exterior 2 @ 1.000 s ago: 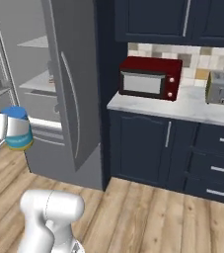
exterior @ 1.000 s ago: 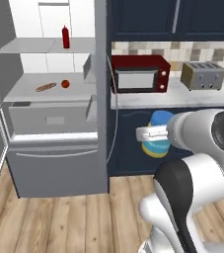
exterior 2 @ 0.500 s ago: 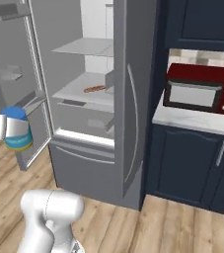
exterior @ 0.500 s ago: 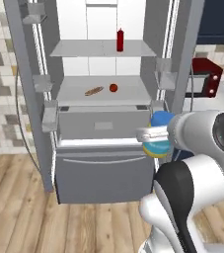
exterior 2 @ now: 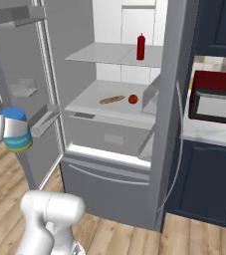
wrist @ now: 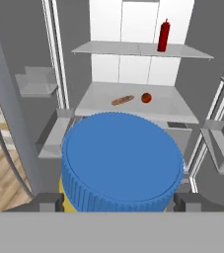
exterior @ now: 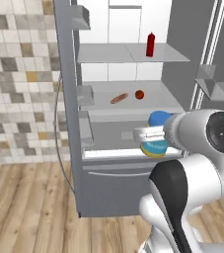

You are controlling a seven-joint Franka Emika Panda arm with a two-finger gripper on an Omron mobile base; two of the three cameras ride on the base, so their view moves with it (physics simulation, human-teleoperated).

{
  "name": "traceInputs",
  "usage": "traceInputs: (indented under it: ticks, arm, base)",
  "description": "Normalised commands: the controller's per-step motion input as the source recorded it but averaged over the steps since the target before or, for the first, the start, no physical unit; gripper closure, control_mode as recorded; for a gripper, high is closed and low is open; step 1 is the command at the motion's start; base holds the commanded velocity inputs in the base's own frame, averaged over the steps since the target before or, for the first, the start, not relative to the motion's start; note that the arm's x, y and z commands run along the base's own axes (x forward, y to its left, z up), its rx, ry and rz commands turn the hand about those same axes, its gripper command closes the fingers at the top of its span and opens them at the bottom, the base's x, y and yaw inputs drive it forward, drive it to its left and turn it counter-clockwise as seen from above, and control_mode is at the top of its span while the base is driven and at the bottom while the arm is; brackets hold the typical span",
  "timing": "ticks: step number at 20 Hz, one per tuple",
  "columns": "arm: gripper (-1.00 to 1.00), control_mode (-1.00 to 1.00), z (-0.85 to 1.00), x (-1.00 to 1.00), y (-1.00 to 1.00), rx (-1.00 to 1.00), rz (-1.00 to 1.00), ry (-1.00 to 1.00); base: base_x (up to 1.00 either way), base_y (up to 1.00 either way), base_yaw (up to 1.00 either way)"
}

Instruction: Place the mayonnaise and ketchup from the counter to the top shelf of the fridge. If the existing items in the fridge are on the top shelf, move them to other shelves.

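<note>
blue-lidded mayonnaise (wrist: pixel 122 163) sits clamped between the gripper (wrist: pixel 118 201) fingers, held in the air in front of the open fridge (exterior 2: pixel 109 174). ketchup (exterior: pixel 150 44) stands upright on the top shelf (exterior: pixel 113 53). one shelf lower, a brown sausage (exterior 2: pixel 112 99) lies just beside a round red fruit (exterior 2: pixel 133 99).

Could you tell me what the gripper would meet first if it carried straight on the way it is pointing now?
The gripper, shut on the mayonnaise, points into the open fridge. Straight ahead lies the lower shelf with the sausage and red fruit; probably that shelf's front edge first, though depth is unclear.
</note>
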Motion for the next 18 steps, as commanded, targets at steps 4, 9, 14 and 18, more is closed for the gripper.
traceInputs:
  ticks: [4, 9, 14, 18]
  arm:
    - [1.00, 1.00, 0.00, 0.00, 0.00, 0.00, 0.00, 0.00]
    - [1.00, 1.00, 0.00, 0.00, 0.00, 0.00, 0.00, 0.00]
    - [1.00, 1.00, 0.00, 0.00, 0.00, 0.00, 0.00, 0.00]
    - [1.00, 1.00, 0.00, 0.00, 0.00, 0.00, 0.00, 0.00]
  base:
    - [0.00, 0.00, -0.02]
    - [0.01, -0.06, -0.09]
    - [0.21, 0.03, -0.13]
    - [0.26, 0.06, -0.17]
